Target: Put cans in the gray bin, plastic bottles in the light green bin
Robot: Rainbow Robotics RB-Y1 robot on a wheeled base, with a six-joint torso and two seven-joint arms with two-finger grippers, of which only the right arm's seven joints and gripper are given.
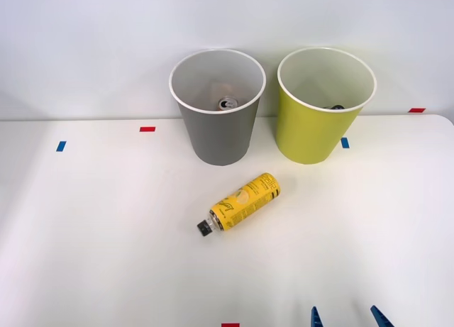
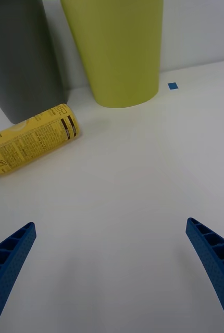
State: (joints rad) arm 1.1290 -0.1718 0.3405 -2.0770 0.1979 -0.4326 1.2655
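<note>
— Lying where, the yellow bottle point(image 1: 242, 203)?
— On its side on the worktop point(image 1: 106, 242), before the gray bin point(image 1: 217, 103) and light green bin point(image 1: 320, 103).
— Gripper point(image 1: 347, 318)?
— Released, fingers spread, holding nothing, near the worktop's front edge.
— Can point(image 1: 228, 103)?
— Inside the gray bin.

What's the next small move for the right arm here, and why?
Probably reach forward and left toward the yellow bottle. It lies on its side on the table, outside both bins, while the right end effector sits open and empty at the near edge.

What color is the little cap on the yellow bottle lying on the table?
Black. The cap on the yellow bottle shows best in the front view.
</note>
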